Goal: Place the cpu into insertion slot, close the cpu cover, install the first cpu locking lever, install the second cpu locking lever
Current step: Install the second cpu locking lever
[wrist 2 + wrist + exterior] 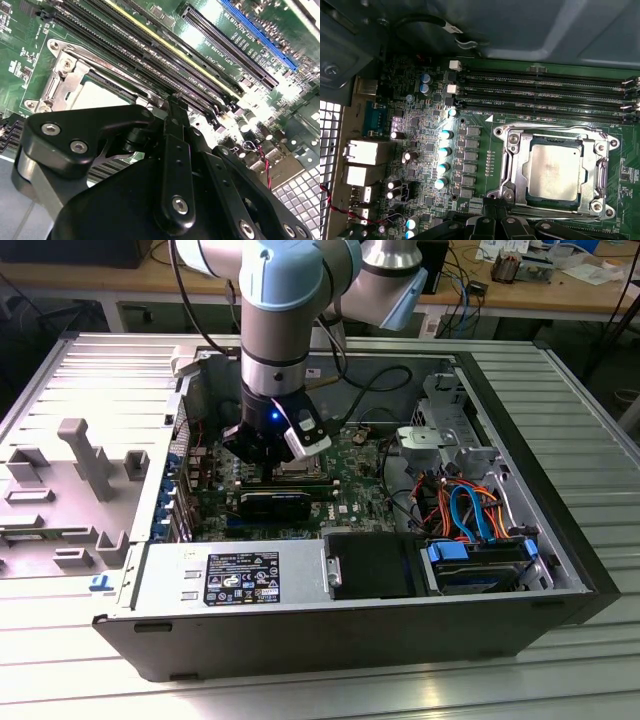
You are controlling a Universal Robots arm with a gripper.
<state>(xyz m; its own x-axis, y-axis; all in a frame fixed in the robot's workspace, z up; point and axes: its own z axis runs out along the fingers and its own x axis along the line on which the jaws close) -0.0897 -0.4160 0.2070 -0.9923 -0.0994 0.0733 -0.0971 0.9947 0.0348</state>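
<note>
The cpu (554,172) lies flat in the insertion slot (608,150), its dull silver top showing through the window of the cpu cover (517,165), which lies down over it. A thin wire lever (545,131) runs along the slot's side nearest the memory slots, and another (555,213) along the opposite side. My gripper (172,102) is shut, its black fingertips low over the board at the slot's edge beside the cpu (95,95); whether they touch a lever I cannot tell. In the exterior view the gripper (272,452) hangs inside the open computer case.
Long black memory slots (545,87) border the slot. Black and blue card slots (260,35) lie further off. A power supply (240,575), a drive bay with orange and blue cables (480,520) and the case walls (520,430) close in. A grey fixture (85,455) stands at the exterior view's left.
</note>
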